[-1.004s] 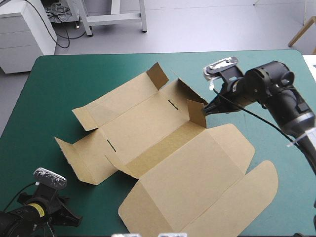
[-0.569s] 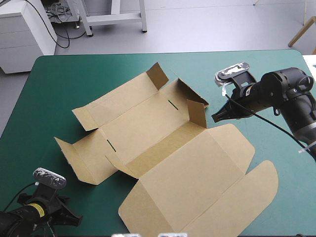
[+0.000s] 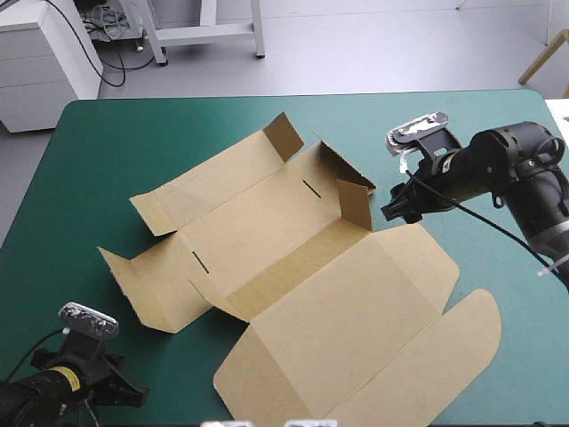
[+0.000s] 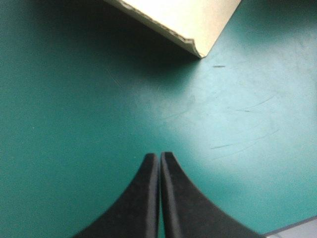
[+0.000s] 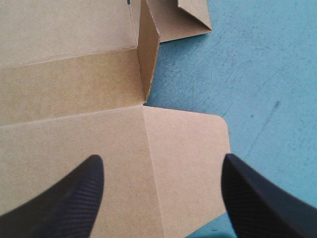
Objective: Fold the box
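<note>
Lying spread across the middle of the teal-green surface point(image 3: 107, 151), the brown box point(image 3: 267, 222) is sitting as a cut sheet that is only partly raised. Its long far wall point(image 3: 213, 178) is tilting upward, and a small end flap point(image 3: 354, 203) is standing upright at the box's right end. The broad lid panel point(image 3: 356, 302) is lying flat toward the near right side of the surface. Beyond it, the rounded tuck flap point(image 3: 449, 356) is also lying flat.

The right end effector point(image 3: 397, 211) is hanging over the far right corner of the lid panel, just beside the upright end flap. Its black fingers point(image 5: 74, 193) are standing wide apart and are gripping nothing. In the right wrist view, the lid panel's rounded corner is lying under and between them, with the upright flap a little way ahead. The fingertips are not touching the board.

The left end effector point(image 4: 159, 157) is staying low near the near left corner of the surface, well apart from the other arm. Its fingers are pressing together into one pointed arch, with nothing between them. They are pointing over bare teal-green cover, and one corner of the box is showing ahead of them, apart from the fingertips.
</note>
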